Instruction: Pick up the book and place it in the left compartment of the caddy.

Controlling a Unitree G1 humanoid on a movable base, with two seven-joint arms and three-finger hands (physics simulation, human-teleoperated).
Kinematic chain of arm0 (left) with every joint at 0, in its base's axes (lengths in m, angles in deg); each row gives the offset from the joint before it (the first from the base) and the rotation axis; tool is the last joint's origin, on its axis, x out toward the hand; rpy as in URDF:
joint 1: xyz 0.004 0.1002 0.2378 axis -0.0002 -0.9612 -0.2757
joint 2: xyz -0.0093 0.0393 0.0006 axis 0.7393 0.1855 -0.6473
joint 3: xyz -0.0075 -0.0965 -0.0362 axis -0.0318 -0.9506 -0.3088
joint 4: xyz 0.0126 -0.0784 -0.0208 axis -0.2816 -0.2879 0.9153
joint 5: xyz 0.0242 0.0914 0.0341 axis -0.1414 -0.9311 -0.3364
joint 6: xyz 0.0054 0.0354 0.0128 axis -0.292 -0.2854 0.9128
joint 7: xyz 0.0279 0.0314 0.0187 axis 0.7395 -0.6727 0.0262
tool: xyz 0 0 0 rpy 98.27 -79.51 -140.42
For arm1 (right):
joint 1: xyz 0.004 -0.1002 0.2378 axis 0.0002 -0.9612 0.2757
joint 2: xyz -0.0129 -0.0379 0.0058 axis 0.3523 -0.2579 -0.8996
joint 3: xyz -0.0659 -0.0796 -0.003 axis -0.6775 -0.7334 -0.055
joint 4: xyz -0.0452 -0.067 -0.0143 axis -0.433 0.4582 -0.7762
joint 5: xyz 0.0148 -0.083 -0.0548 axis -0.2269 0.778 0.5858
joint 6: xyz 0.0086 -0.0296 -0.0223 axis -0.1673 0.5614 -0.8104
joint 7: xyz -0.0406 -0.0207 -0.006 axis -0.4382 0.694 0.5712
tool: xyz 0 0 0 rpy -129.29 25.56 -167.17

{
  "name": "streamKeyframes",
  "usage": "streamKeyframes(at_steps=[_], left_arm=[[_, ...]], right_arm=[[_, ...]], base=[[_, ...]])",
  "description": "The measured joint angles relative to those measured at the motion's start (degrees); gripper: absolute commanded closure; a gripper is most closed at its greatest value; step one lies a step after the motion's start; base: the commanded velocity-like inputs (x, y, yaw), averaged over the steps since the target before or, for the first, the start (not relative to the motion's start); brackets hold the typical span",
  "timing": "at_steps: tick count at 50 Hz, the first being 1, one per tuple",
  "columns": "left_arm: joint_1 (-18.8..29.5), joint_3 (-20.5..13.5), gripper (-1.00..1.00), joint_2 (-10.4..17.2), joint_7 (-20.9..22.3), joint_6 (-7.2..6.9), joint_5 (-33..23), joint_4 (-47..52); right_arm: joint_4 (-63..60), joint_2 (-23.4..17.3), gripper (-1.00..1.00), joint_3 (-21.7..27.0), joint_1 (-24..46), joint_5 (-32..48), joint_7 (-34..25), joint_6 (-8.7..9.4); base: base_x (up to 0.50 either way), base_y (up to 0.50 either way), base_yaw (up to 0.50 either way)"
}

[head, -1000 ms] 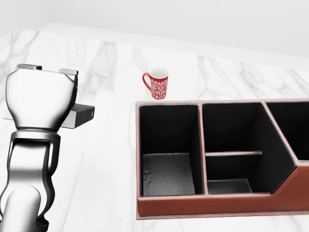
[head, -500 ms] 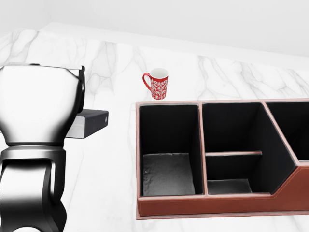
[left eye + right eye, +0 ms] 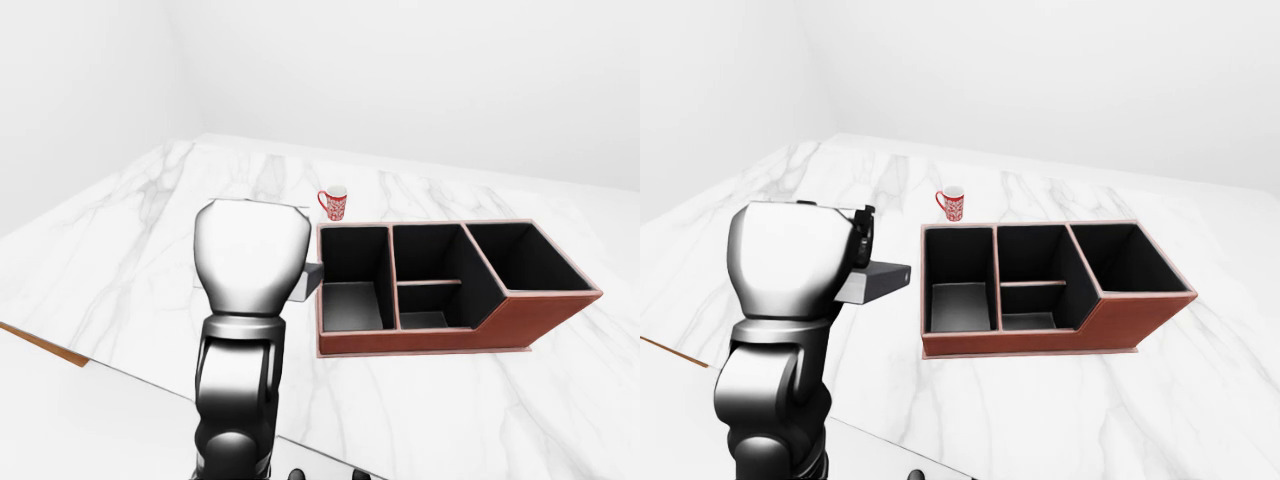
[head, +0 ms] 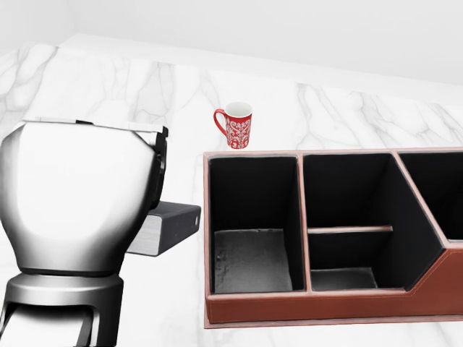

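A red mug (image 4: 234,124) with a white pattern stands upright on the white marble worktop (image 4: 347,116), handle turned to the head view's left. Pale walls (image 3: 400,70) rise beyond the worktop's top edge, plain and bright.

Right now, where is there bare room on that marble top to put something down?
Bare marble lies right of the mug above the caddy, and along the caddy's right side in the right-eye view. It is crowded at left, where the left robot hand holds the book beside the caddy.
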Motion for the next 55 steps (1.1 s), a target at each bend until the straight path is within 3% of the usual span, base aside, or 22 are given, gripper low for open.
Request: streamKeyframes(at_steps=[8, 33, 55], left_arm=[[-1.8, 3.8, 1.00, -0.9, 0.5, 0.00, 0.3, 1.5], [-3.8, 4.4, 1.00, -1.5, -0.3, 0.00, 0.3, 2.1], [3.0, 8.9, 1.00, -0.5, 0.7, 0.00, 0.3, -5.1]], right_arm=[[-0.2, 0.0, -1.00, 0.2, -0.1, -0.6, 0.0, 0.00], [-0.1, -0.4, -1.00, 0.6, -0.1, -1.0, 0.8, 0.00], [-0.5, 0.0, -1.00, 0.3, -0.1, -0.6, 0.3, 0.00]], base=[[0.00, 0.00, 0.00], [0.00, 0.00, 0.00], [0.00, 0.00, 0.00]])
